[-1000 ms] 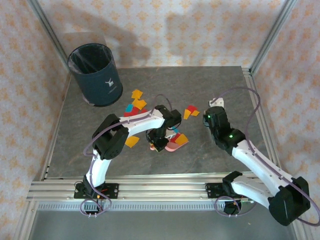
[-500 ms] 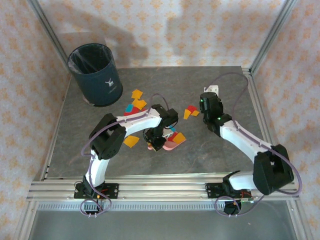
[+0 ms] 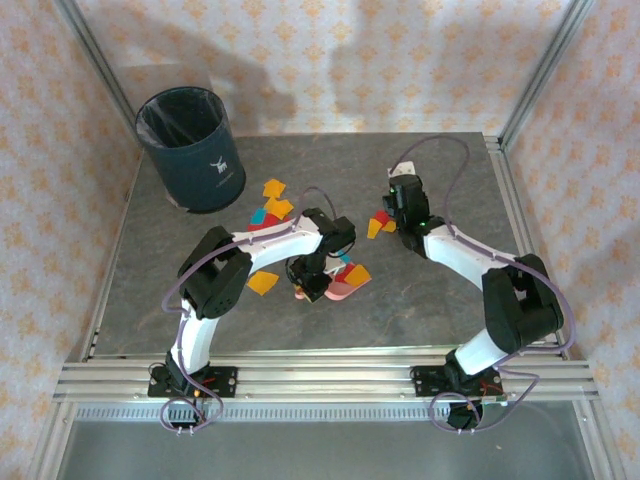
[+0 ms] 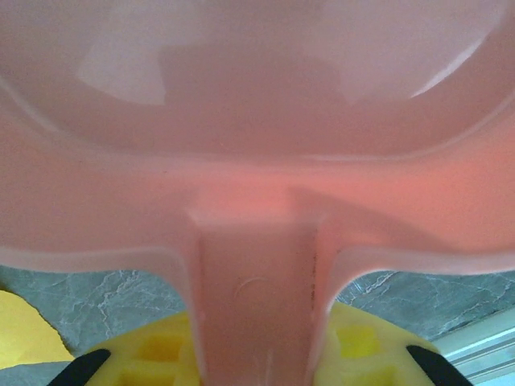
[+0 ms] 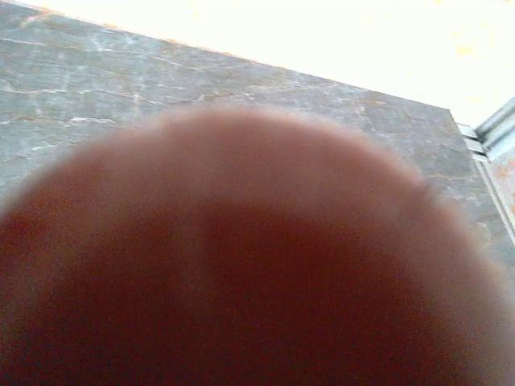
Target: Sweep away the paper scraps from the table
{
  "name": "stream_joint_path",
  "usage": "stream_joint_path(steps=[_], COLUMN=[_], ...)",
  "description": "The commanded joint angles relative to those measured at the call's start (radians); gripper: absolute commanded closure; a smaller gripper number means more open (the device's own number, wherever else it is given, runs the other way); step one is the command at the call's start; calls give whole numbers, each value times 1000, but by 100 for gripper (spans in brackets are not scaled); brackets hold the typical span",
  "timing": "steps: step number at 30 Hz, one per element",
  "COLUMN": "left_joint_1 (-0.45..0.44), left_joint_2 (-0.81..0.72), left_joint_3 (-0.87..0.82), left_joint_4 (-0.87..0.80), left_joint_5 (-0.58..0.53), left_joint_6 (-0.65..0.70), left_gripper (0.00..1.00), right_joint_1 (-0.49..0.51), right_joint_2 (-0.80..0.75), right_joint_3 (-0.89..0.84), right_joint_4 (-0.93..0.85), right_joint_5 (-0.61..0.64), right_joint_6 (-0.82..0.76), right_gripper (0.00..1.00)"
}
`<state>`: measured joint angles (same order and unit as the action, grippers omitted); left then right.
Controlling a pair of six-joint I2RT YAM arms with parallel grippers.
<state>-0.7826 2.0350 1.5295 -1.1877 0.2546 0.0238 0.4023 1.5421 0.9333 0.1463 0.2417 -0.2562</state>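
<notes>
Left gripper (image 4: 256,358): clamped on the handle of the pink plastic dustpan (image 3: 345,287)
Right gripper (image 3: 400,186): closed on something, beyond and right of the dustpan; can't tell what it holds
Paper scraps (image 3: 380,221): small red, orange and teal pieces, some touching the dustpan, others left, beyond and right of it
Table (image 3: 400,305): dark grey stone-patterned top under the dustpan

Blurred reddish-brown rounded mass (image 5: 241,273) up close, low and central; grey stone-patterned surface (image 5: 121,72) behind, silver rail (image 5: 495,129) at right, bright washed-out wall (image 5: 322,32) beyond.
</notes>
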Motion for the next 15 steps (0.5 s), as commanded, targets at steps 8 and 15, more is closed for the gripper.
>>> stream_joint_path(steps=[8,15], left_joint_1=[11,11], left_joint_2=[-16,-3], left_joint_3=[-9,3], left_joint_4=[-23,-24], left_joint_5=[-1,0], left_joint_6=[-21,-15], left_gripper=[100,100], right_joint_1=[14,47], right_joint_2=[-3,-26], right_joint_3=[-14,-35], right_joint_4=[20,-44], right_joint_5=[-225,-293], right_joint_6=[-85,-114], right_gripper=[100,100])
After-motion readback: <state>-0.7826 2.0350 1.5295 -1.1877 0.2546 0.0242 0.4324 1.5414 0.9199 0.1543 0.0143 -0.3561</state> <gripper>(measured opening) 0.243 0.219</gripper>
